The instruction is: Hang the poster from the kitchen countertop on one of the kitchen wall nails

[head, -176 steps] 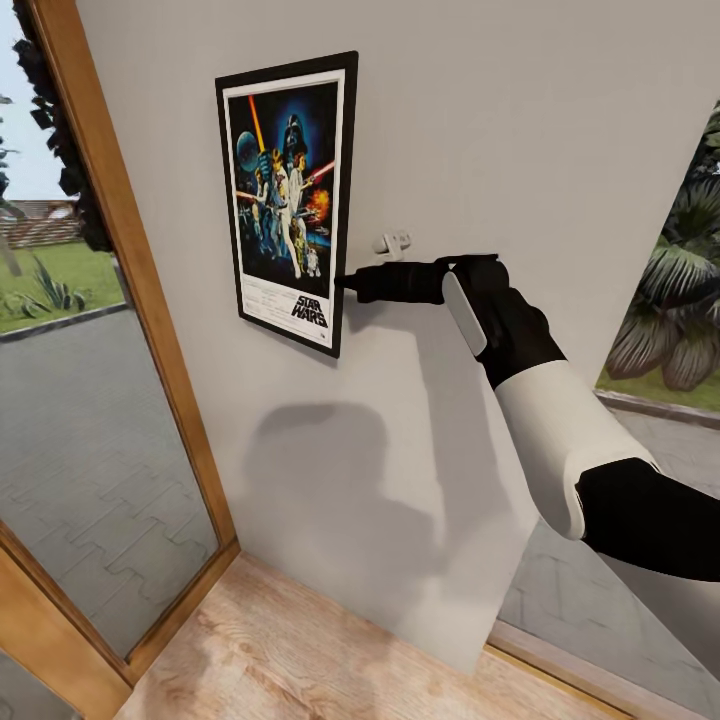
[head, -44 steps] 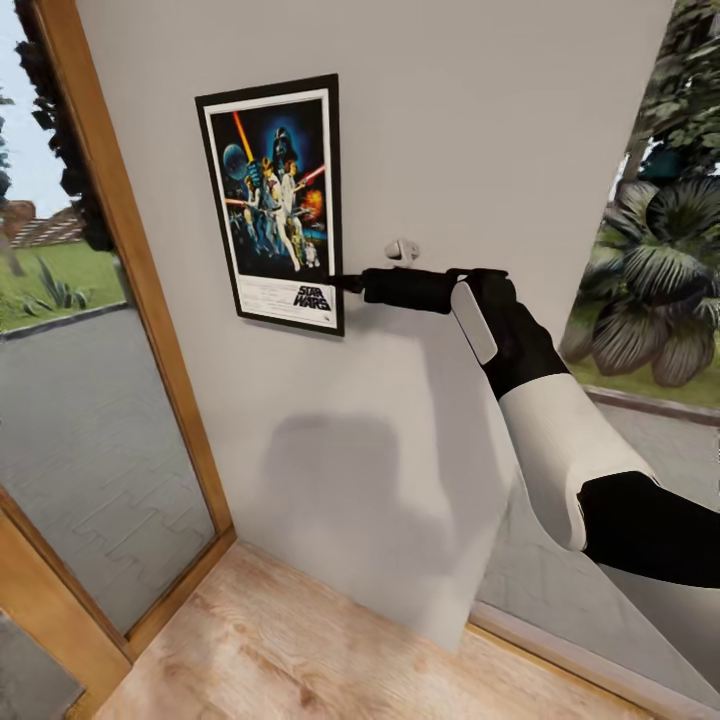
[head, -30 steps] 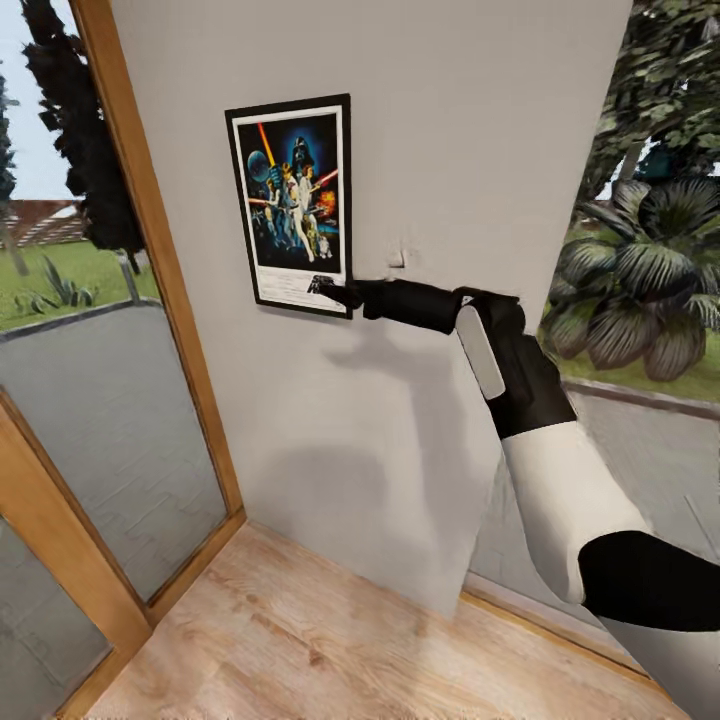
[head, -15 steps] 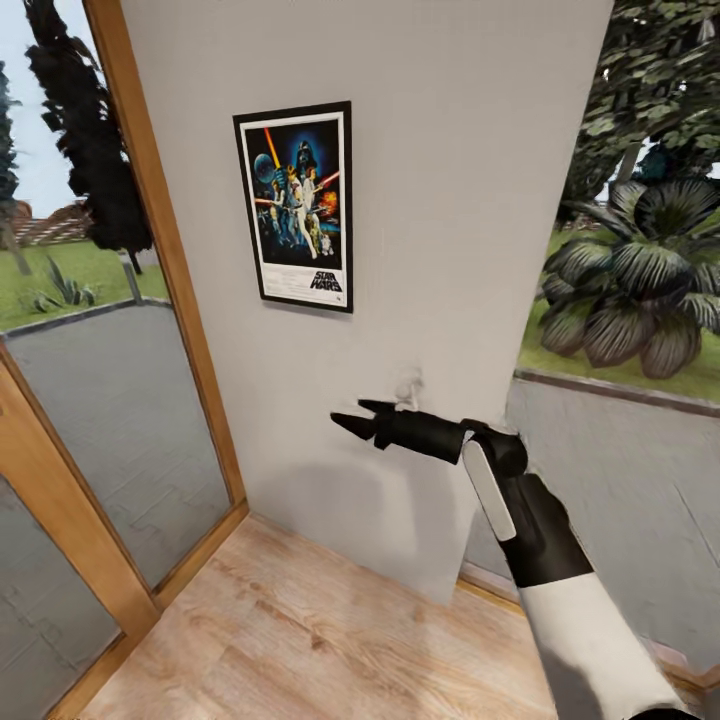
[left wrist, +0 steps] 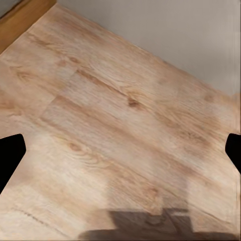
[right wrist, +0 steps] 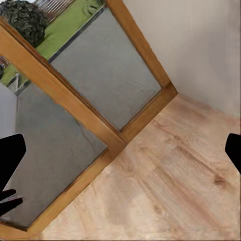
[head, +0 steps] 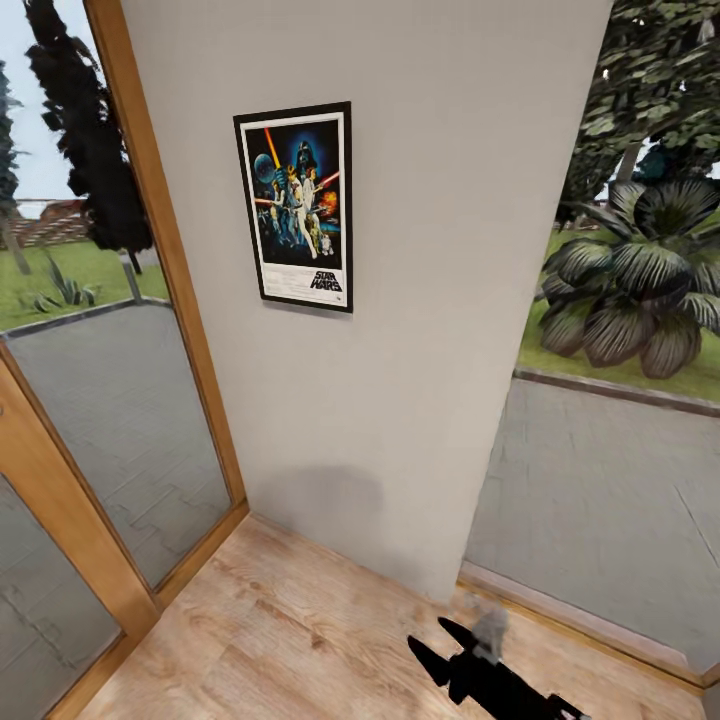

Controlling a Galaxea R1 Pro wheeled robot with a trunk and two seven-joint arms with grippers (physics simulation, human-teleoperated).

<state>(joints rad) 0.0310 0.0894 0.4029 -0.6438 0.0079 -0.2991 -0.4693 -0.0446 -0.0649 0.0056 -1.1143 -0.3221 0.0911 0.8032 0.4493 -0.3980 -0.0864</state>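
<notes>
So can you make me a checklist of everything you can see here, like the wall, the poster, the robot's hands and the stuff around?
Surface: pale grey wall, plain; light wood floor below it.
Job's things: poster is flat on the wall, upright, nothing touching it. Whatever holds it up is hidden behind it.
Clutter: nothing seen.
Grippers: right tool is low near the floor, fingers spread, holding nothing. Left tool points at bare wood floor, fingertips wide apart, holding nothing.
Cables: nothing seen.
Surroundings: wood-framed glass panel to the wall's left, paved ground and grass outside; leafy plants outside on the right.
</notes>
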